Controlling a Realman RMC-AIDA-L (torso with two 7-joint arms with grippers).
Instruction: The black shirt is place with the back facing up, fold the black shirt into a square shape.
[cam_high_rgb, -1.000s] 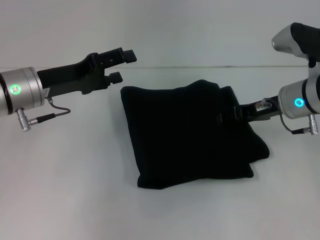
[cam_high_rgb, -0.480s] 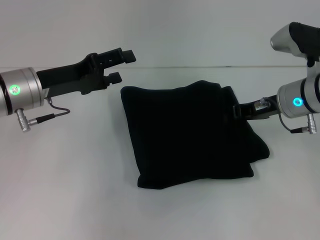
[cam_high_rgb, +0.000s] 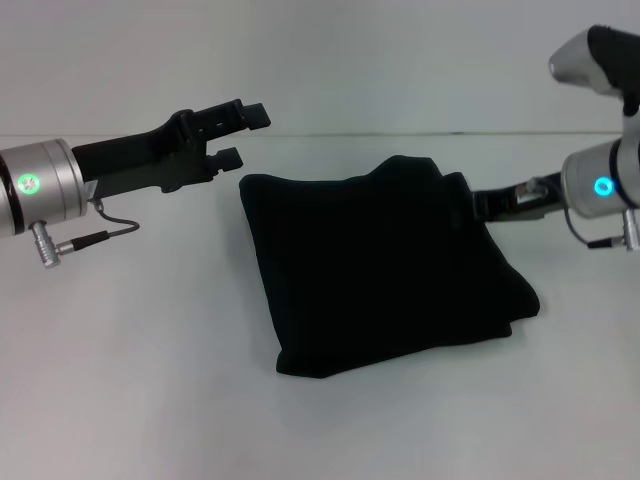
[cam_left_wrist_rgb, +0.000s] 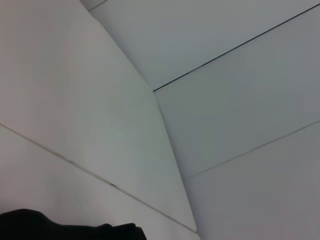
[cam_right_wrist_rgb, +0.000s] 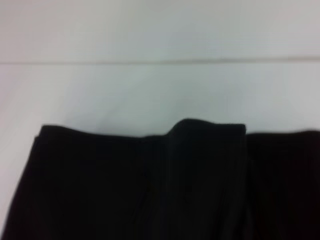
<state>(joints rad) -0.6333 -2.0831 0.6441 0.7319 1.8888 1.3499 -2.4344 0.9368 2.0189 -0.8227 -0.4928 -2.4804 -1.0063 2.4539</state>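
Note:
The black shirt (cam_high_rgb: 380, 265) lies folded into a rough square bundle in the middle of the white table. It fills the lower half of the right wrist view (cam_right_wrist_rgb: 160, 185). My left gripper (cam_high_rgb: 245, 133) is open and empty. It hovers above the table just beyond the bundle's far left corner, not touching it. My right gripper (cam_high_rgb: 482, 205) is at the bundle's far right edge, low and closed on the fabric. Its tip blends into the black cloth.
The white table (cam_high_rgb: 130, 350) extends around the bundle on the left and front. Its far edge meets a pale wall (cam_high_rgb: 400, 60). The left wrist view shows wall panels and a dark shape (cam_left_wrist_rgb: 70, 231) at its lower edge.
My right gripper has closed on the cloth at the bundle's far right edge. The left arm has not moved.

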